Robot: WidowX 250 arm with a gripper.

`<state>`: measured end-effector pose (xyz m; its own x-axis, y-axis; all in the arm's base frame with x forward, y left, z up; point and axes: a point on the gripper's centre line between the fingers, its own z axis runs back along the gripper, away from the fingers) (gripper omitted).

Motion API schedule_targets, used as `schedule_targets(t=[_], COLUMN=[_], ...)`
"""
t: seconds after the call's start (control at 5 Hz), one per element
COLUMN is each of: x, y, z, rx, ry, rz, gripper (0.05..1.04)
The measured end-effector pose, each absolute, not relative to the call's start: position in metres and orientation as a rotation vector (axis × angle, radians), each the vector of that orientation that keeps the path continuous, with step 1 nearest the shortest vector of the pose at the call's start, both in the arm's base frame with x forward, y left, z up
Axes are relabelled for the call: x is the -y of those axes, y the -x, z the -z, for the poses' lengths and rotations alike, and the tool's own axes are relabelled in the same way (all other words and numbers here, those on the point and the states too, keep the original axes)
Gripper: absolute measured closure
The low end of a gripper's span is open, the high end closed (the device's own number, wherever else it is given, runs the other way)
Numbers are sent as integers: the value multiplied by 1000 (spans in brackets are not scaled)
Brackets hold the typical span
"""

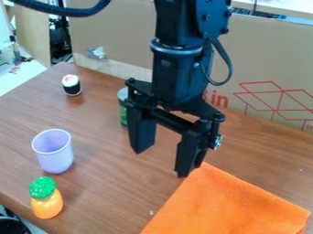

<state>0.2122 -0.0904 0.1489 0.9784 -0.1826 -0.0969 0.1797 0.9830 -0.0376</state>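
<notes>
Over the orange cloth's near-arm corner: one gripper, empty, with table goods

Beside and above the orange cloth [229,201], one black gripper [161,164], pointing down. Fingers wide apart, nothing between them; the gap presumably left room for a thing to fit. One fingertip overlapped the cloth's corner in view; contact could not be told.

Cloth: one, laid out flat on the wooden table [104,183], a corner toward the gripper. Its flatness probably kept that corner within easy reach.

Cup [54,153]: one, pale purple, to the view's left of the cloth. Stood upright, mouth up, likely for steadiness and an open rim.

Toy pineapple [46,205]: one, orange with green top, also left of the cloth, near the cup, apart enough to be reached singly, it seemed.

Can [123,114]: one, beyond the cloth, partly hidden behind the gripper.

Small roll [71,86]: one, black sides, pale top, farthest from the cloth, set well apart.

Cardboard [263,59]: upright beyond the cloth along the table's back, perhaps as a screen.
</notes>
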Motion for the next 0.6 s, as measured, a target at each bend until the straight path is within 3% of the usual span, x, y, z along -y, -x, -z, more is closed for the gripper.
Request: schedule_targets(t=[0.2, 0.6], x=[90, 123], y=[-211, -212], z=[-143, -136], rx=[-125, -59], ry=[22, 44], rz=[180, 241], gripper=[83, 83])
